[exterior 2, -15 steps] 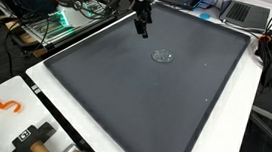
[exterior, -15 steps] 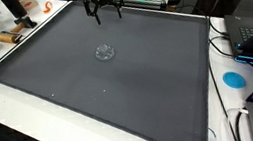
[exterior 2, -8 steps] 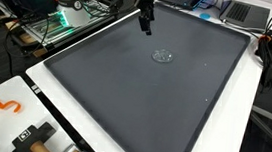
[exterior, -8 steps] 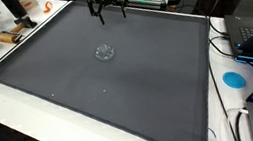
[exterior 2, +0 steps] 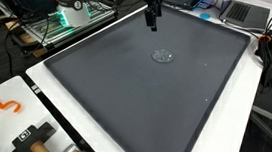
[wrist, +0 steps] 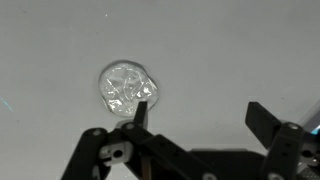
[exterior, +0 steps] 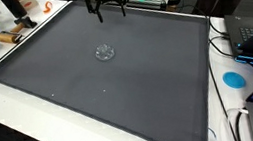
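Above the far edge of the grey mat (exterior: 161, 96) on the tabletop, the hand (exterior: 111, 14) hangs empty with its fingers spread wide. The small clear object (exterior: 106, 52) lies flat below it, well apart, alone on the mat, so it seems reachable from every side.

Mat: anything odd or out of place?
Nothing spilled or damaged. One small, crinkled clear piece lies alone on the mat; what it is cannot be told. The open gripper hangs apart from it.
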